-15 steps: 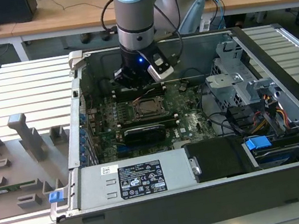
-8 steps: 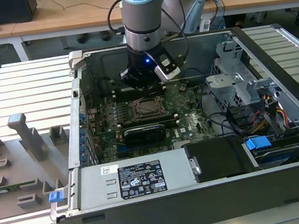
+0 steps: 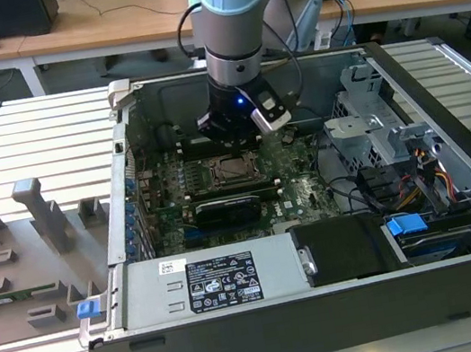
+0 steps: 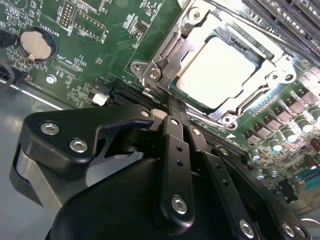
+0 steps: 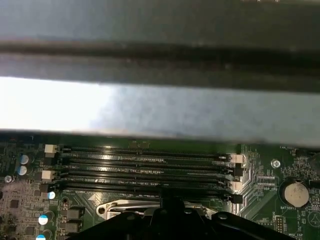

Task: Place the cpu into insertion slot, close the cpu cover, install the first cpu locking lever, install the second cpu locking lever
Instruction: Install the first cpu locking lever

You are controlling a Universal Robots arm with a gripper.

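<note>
The cpu (image 4: 215, 72), a small flat square chip with a silvery-grey metal top, sits in the insertion slot (image 4: 176, 89), the black-rimmed square socket on the green circuit board (image 4: 100, 45), toward the far side of the open black computer case (image 3: 269, 316). The cpu cover (image 4: 277, 70), a thin silver window frame, lies down over it. The black gripper (image 4: 169, 107) has its fingers clenched on nothing, with the tips at one side of the socket beside a thin silver wire lever (image 4: 207, 114). Judged step: a locking lever. Press along the wire, keep the tips off chip and board, and seat it under its catch. The case rests on a slatted aluminium surface (image 3: 27, 131). Grey fixture blocks (image 3: 37, 215) stand at the exterior view's left, with wooden desks (image 3: 100, 27) beyond.
</note>
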